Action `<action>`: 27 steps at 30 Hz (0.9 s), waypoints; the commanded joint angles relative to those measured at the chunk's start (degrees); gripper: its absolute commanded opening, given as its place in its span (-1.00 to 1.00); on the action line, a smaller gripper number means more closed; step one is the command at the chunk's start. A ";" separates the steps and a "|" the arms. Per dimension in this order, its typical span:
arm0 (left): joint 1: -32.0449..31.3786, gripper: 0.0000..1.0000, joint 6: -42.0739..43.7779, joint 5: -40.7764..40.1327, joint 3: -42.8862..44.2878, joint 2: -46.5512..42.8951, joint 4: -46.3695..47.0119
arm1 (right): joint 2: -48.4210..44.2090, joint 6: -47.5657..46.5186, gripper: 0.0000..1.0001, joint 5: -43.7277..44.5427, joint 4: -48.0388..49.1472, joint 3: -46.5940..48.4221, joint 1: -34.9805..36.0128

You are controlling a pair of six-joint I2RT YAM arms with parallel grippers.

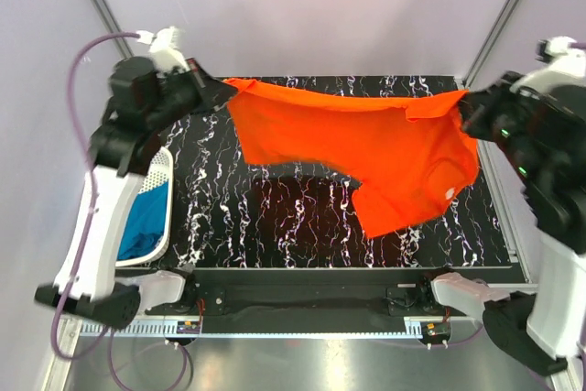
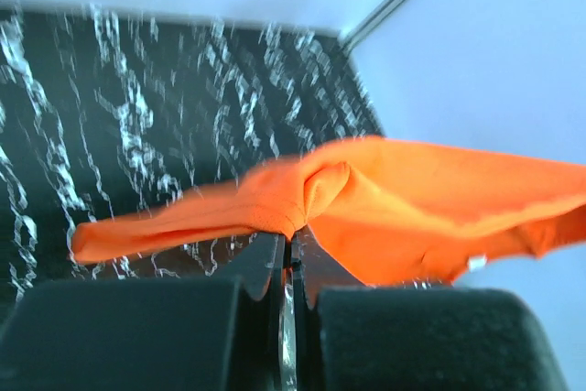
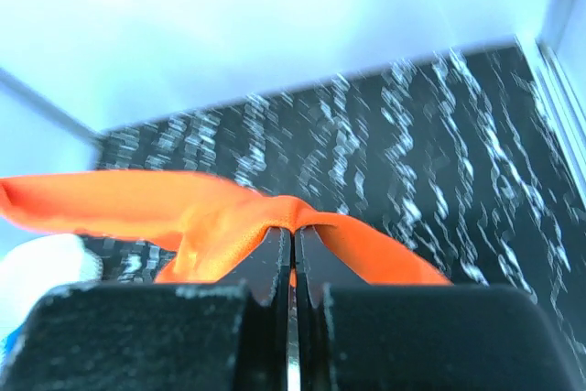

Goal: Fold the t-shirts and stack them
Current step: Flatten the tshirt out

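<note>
Top view: a bright orange-red t-shirt (image 1: 357, 148) hangs stretched in the air above a black, white-veined table (image 1: 302, 217), held up between two robot arms. The left gripper (image 1: 216, 92) pinches one end of the shirt's upper edge at the far left, and the right gripper (image 1: 465, 109) pinches the other end at the far right. The cloth sags in the middle, and one part droops lower toward the near right of the table. A teal blue t-shirt (image 1: 145, 222) lies bunched in a white mesh basket (image 1: 168, 167) at the table's left edge, beside the left arm.

Left wrist view: the left jaws are closed tight on a gathered fold of orange cloth, which fans out to both sides above the table.

Right wrist view: the right jaws are likewise pressed together on a bunched pinch of orange fabric, with the rest trailing off to the left.

The shirt looks light and limp, with no stiffness of its own, so it will drape and crease wherever it is unsupported. A thin pinch could slip. Seams, hem corners or shoulders, taken well apart, seem the surest holds for keeping it flat
</note>
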 commanded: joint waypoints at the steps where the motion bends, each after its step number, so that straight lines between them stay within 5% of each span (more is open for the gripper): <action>1: 0.74 -1.00 2.97 0.38 -0.02 -8.19 -0.78 | -4.19 -3.72 -1.00 -5.61 1.10 5.26 0.03; 9: -3.02 -1.00 6.83 -20.52 11.39 -14.88 -12.30 | -5.78 0.15 -1.00 -3.53 -0.57 18.53 -0.05; 13: -4.97 -1.00 7.37 -24.58 14.92 -14.36 -12.84 | -3.94 2.61 -1.00 -1.75 -0.66 20.83 0.03; 22: -4.97 -1.00 7.36 -30.46 9.13 -0.75 -11.09 | 8.71 0.94 -1.00 3.07 11.80 4.49 0.03; 27: 0.38 -1.00 9.65 -31.01 8.34 11.64 -9.78 | 21.63 -1.52 -1.00 5.63 14.02 0.09 -0.06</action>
